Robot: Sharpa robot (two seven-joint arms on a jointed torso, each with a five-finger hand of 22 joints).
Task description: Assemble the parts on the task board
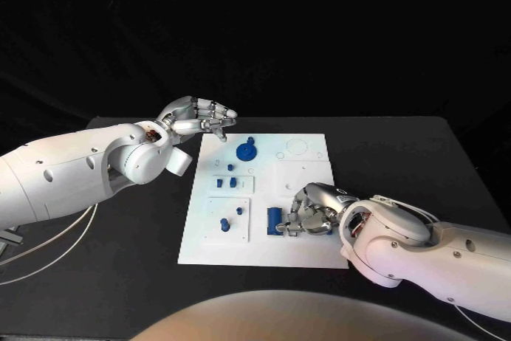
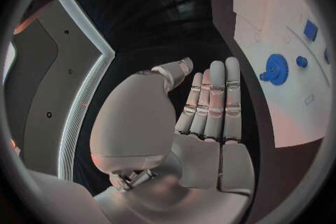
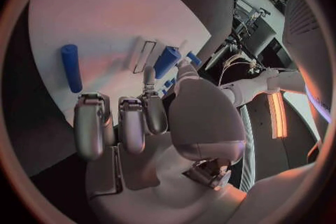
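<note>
The white task board (image 1: 266,241) lies in the middle of the black table. A blue gear (image 1: 246,150) sits near its far edge, and the gear (image 2: 277,69) also appears in the left wrist view beside a small blue peg (image 2: 302,61). A blue cylinder (image 1: 274,219) lies flat on the board's near half. My right hand (image 1: 314,212) hovers just right of it with its fingers (image 3: 122,123) curled in and holding nothing; the cylinder (image 3: 70,67) lies beyond them. My left hand (image 1: 200,118) is at the board's far left corner, its fingers (image 2: 213,101) straight and holding nothing.
Two small blue parts (image 1: 224,183) stand in a recessed panel on the board's left side, and another blue part (image 1: 224,224) stands in the square panel nearer me. Round holes (image 1: 296,145) mark the board's far right corner. Black table (image 1: 426,164) surrounds the board.
</note>
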